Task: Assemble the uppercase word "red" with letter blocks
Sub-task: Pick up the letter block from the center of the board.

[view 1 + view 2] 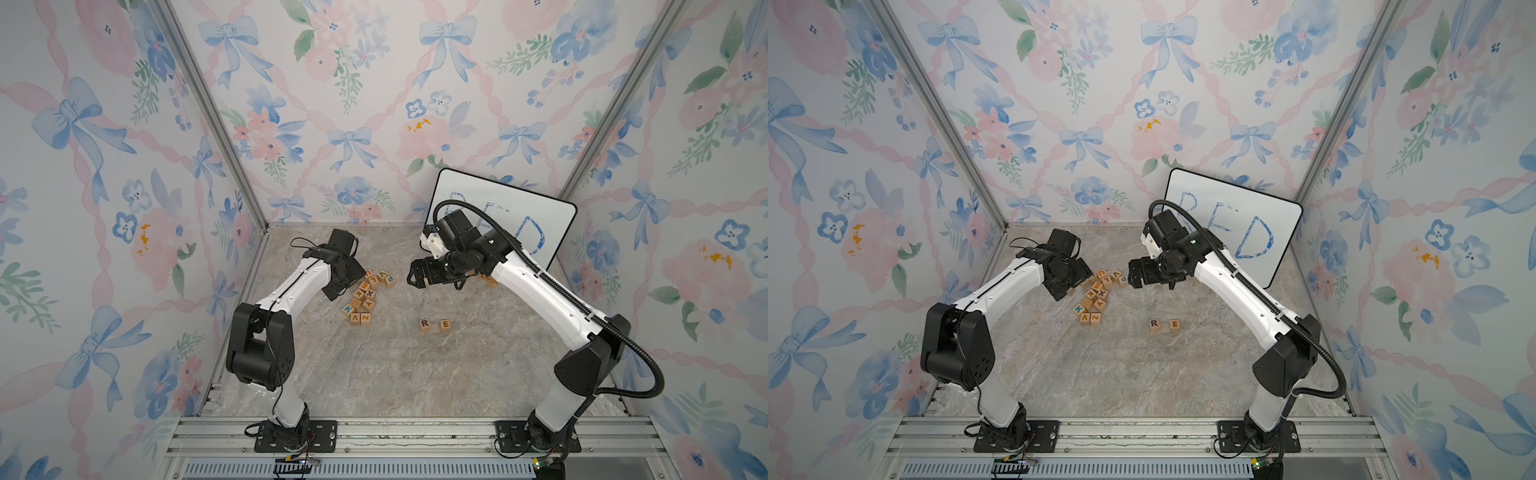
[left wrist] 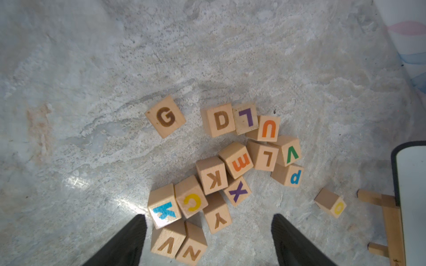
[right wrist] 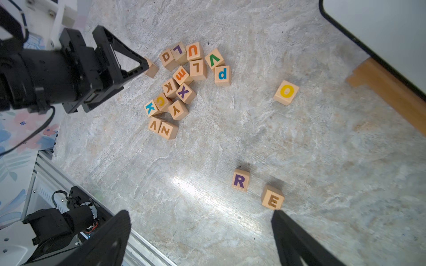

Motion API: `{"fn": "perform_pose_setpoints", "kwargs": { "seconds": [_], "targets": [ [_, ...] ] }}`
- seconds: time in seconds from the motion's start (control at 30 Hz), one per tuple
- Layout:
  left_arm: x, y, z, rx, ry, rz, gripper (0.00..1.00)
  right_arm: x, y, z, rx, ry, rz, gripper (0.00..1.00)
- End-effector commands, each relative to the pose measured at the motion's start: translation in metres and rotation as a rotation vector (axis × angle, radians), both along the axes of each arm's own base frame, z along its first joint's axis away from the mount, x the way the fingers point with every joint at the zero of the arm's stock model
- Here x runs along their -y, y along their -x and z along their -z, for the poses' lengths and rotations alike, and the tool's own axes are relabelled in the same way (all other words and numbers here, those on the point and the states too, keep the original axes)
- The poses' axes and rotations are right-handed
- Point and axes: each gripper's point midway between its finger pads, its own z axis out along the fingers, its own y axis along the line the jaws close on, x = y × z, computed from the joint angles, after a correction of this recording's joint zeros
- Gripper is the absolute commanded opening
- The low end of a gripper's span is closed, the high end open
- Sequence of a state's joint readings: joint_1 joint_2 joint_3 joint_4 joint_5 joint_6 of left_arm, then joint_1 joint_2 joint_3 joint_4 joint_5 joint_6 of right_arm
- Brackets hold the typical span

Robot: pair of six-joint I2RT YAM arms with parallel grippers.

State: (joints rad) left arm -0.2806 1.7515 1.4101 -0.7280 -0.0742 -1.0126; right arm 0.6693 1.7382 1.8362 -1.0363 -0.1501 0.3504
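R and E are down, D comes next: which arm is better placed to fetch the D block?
Left, likely. The left gripper hangs open right by the D block; the right gripper, also open, sits farther from it.

My left gripper (image 2: 208,218) and right gripper (image 3: 201,213) both hover with jaws spread wide (angled down, facing each other).

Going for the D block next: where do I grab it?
Come from above with the left gripper and pinch the D block on the faces at the letter's head and foot: both look free, while the purple L block touches its curved side.
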Motion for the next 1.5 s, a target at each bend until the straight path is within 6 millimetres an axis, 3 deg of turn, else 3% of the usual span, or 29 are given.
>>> {"fn": "perform_pose_setpoints", "kwargs": {
  "seconds": [0.0, 0.07, 0.17, 0.33, 0.57, 0.73, 0.9, 1.2, 1.47],
  "targets": [
    [-0.005, -0.011, 0.002, -0.025, -0.043, -0.05, 0.84, 0.008, 0.005, 0.004, 0.002, 0.031, -0.01, 0.97],
    [0.0, -0.023, 0.005, -0.027, -0.042, -0.045, 0.8, 0.012, 0.005, 0.007, -0.003, 0.038, -0.007, 0.97],
    [0.003, -0.036, 0.016, -0.047, -0.046, -0.054, 0.62, 0.019, 0.004, 0.009, -0.008, 0.04, 0.007, 0.97],
    [0.005, -0.049, 0.033, -0.077, -0.059, -0.065, 0.5, 0.034, 0.0, 0.012, -0.017, 0.041, 0.033, 0.97],
    [0.0, -0.056, 0.056, -0.127, -0.081, -0.071, 0.54, 0.05, -0.007, 0.018, -0.04, 0.039, 0.07, 0.97],
    [-0.017, -0.054, 0.066, -0.155, -0.114, -0.086, 0.55, 0.054, -0.008, 0.022, -0.05, 0.045, 0.079, 0.97],
    [-0.02, -0.065, 0.074, -0.168, -0.11, -0.069, 0.55, 0.055, -0.009, 0.025, -0.059, 0.045, 0.087, 0.97],
    [-0.032, -0.056, 0.093, -0.219, -0.136, -0.059, 0.55, 0.062, -0.013, 0.026, -0.063, 0.051, 0.097, 0.97],
    [-0.036, -0.042, 0.091, -0.238, -0.144, -0.04, 0.55, 0.069, -0.017, 0.028, -0.068, 0.053, 0.115, 0.97]
  ]
}}
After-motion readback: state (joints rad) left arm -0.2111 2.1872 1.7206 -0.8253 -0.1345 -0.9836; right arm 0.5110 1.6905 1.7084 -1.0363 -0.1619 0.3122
